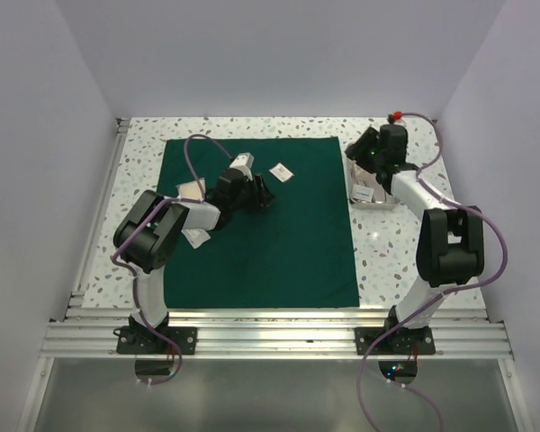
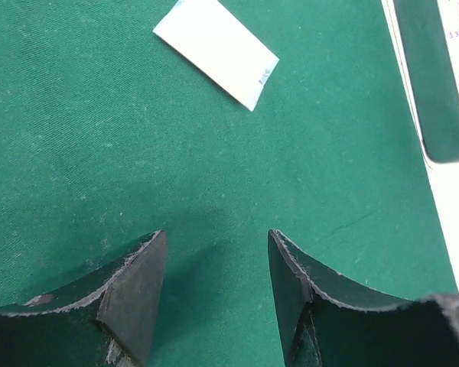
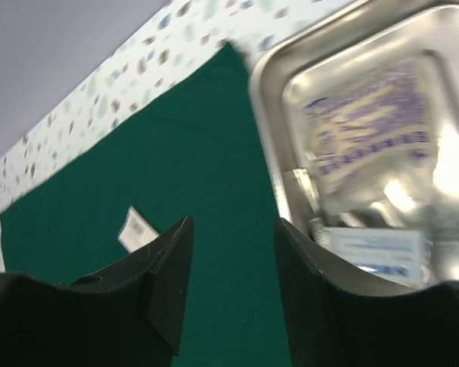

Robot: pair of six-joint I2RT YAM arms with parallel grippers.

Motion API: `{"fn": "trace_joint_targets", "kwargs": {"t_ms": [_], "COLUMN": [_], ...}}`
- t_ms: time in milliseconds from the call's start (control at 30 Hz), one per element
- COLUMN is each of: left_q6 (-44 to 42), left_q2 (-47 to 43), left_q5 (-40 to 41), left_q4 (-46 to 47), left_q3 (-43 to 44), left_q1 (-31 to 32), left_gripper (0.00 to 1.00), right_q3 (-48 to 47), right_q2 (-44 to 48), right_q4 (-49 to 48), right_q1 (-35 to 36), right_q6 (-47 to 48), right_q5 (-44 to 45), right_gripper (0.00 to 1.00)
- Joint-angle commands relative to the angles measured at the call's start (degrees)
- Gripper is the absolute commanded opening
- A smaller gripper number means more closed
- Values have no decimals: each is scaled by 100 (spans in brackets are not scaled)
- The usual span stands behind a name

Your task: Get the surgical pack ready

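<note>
Speckled worktop [image 1: 387, 261] is carrying one surgical pack [image 1: 288, 243], flat, square, no long axis, three pale packets [image 1: 281, 173] sitting on it; left hand [image 2: 214, 252] and right hand [image 3: 233, 229] gaping empty

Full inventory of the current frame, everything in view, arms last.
surgical pack: one, dark green, spread flat across the middle of the table
packets: three, pale, lying on the pack, one towards its far edge, two at its left by the left arm
steel tray: one, shiny silver, on the table beside the pack's far right corner
printed pouches: at least two, pale with purple or blue print, inside the tray
table: one, white with speckles, under everything
frame rail: one, aluminium, along the near edge
cables: one per arm, purple
left gripper: black, open, empty, over the pack
right gripper: black, open, empty, at the pack's edge beside the tray
</note>
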State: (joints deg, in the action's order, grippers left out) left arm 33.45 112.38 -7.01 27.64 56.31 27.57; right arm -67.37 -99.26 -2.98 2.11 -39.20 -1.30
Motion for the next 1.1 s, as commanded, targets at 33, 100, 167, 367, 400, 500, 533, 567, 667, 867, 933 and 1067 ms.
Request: {"fn": "trace_joint_targets", "kwargs": {"t_ms": [33, 100, 167, 367, 400, 500, 533, 567, 667, 867, 933, 1067], "left_q6": [4, -5, -23, -58, -67, -84, -93, -93, -93, -93, -102, -102], "left_q2": [-190, -164, -146, -84, -76, -84, -84, -76, -23, 21, 56, 144], "left_q5": [59, 41, 41, 32, 41, 68, 68, 68, 42, 41, 33, 24], "left_q4": [339, 365, 365, 321, 312, 269, 251, 251, 251, 207, 163, 84], "left_q3": [-24, -24, -15, 37, 38, 55, 64, 64, 90, 134, 178, 257], "left_q1": [29, 29, 29, 29, 20, 29, 29, 29, 20, 29, 29, 20], "left_gripper": [59, 59, 59, 59, 59, 59, 59, 59, 59, 59, 59, 59], "right_q3": [-811, -1406, -1882, -3220, -3369, -3528, -3554, -3572, -3563, -3396, -3396, -3519], "right_q2": [-459, -891, -1565, -2702, -2895, -3177, -3248, -3309, -3442, -3600, -3635, -3775], "right_q4": [263, 481, 842, 1467, 1485, 1476, 1476, 1485, 1459, 1116, 1011, 1037], "right_q1": [632, 703, 729, 958, 1010, 1046, 1055, 1063, 1107, 1143, 1178, 1265], "right_q6": [870, 905, 958, 1222, 1257, 1257, 1257, 1274, 1336, 1161, 1073, 1037], "right_q5": [-730, -1283, -1826, -2454, -2550, -2752, -2814, -2832, -2919, -3253, -3306, -3359], "right_gripper": [49, 49, 48, 47, 47, 48, 49, 50, 52, 52, 50, 48]}}
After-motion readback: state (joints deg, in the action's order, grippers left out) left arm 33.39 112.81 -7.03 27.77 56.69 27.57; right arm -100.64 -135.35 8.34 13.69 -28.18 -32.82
